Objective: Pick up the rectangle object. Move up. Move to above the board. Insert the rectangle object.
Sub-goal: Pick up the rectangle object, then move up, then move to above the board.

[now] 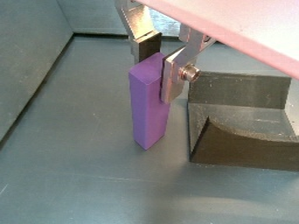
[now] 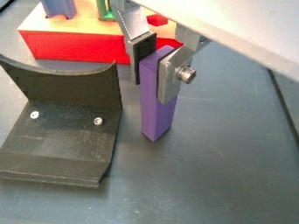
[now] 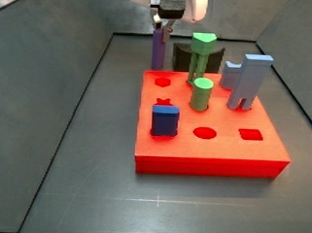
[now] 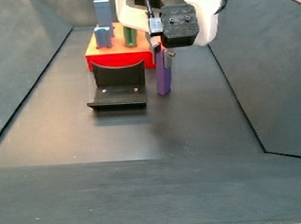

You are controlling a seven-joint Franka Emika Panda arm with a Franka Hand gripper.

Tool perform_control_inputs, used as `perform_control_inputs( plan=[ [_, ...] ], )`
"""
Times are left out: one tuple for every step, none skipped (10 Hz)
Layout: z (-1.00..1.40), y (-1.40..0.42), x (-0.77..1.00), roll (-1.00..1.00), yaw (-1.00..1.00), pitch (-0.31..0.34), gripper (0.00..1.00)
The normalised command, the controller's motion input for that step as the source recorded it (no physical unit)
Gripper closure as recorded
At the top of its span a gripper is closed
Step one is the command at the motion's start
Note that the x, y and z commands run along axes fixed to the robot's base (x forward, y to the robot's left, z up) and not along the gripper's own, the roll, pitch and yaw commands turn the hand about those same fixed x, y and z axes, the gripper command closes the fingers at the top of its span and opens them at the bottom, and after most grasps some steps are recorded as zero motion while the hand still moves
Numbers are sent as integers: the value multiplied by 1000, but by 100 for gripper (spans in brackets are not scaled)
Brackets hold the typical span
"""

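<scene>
The claw (image 1: 160,54) had its two silver fingers (image 2: 172,72) clamped on the top of the rectangle object (image 1: 149,101), which stood upright on the grey floor just beside the dark fixture (image 2: 65,118), behind the red board (image 3: 210,131) carrying its other pegs.

Gripper (image 2: 162,54) is set round the top of the rectangle object (image 2: 159,105), w/ the fixture (image 2: 65,118) close on one side and the board (image 2: 73,44) just behind. Open grey floor (image 4: 141,124) is seen on the far side. The board's top is crowded by the green peg (image 3: 202,93), grey-blue block (image 3: 249,82) and dark-blue block (image 3: 166,120).
</scene>
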Motion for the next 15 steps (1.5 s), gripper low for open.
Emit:
perform_control_inputs(
  plan=[
    [0,0,0,0,0,0,100],
    [833,0,0,0,0,0,100],
    [842,-27,-29,-4,32,4,100],
    [768,-25,-46,-1,31,12,100],
    [574,-14,-36,12,26,11,100],
    [345,-3,-24,25,19,22,100],
    [1000,179,362,-238,323,123,100],
    [1000,192,392,-232,298,147,100],
    [1000,177,387,-229,216,185,100],
    [1000,165,359,-208,141,172,100],
    [1000,155,323,-172,88,139,100],
    [696,81,163,-139,34,99,100],
    [573,56,108,-128,20,85,100],
    [342,32,44,-113,10,59,100],
    [167,26,31,-103,8,56,100]
  ],
)
